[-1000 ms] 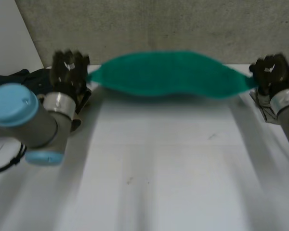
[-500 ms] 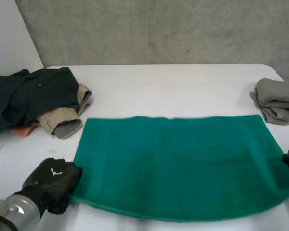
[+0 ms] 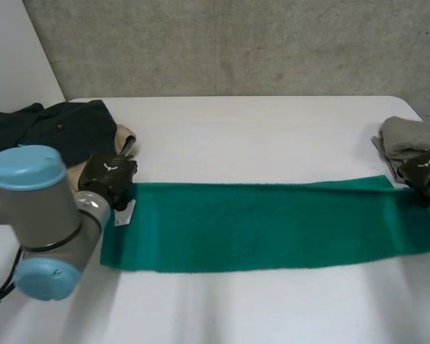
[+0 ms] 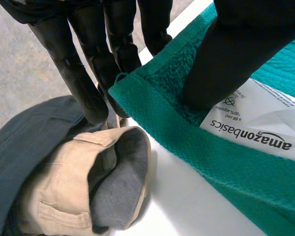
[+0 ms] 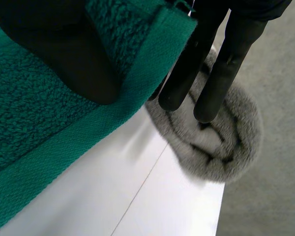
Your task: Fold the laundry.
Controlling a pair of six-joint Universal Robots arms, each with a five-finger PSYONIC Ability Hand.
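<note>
The green towel (image 3: 272, 226) lies as a long folded band across the white bench (image 3: 258, 129), its right end cut off at the head view's edge. The left hand (image 3: 109, 175) pinches its far left corner, thumb on top beside the white label (image 4: 255, 123) and fingers (image 4: 83, 73) beneath. The right hand (image 3: 424, 172), half out of view, pinches the far right corner the same way. The left arm partly hides a clothes pile (image 3: 50, 132), and a grey rolled cloth (image 5: 221, 142) sits just beyond the right fingertips.

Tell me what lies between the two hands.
The green towel is held with its far edge up off the table, reaching from the left hand to the right hand; the head view shows this.
</note>
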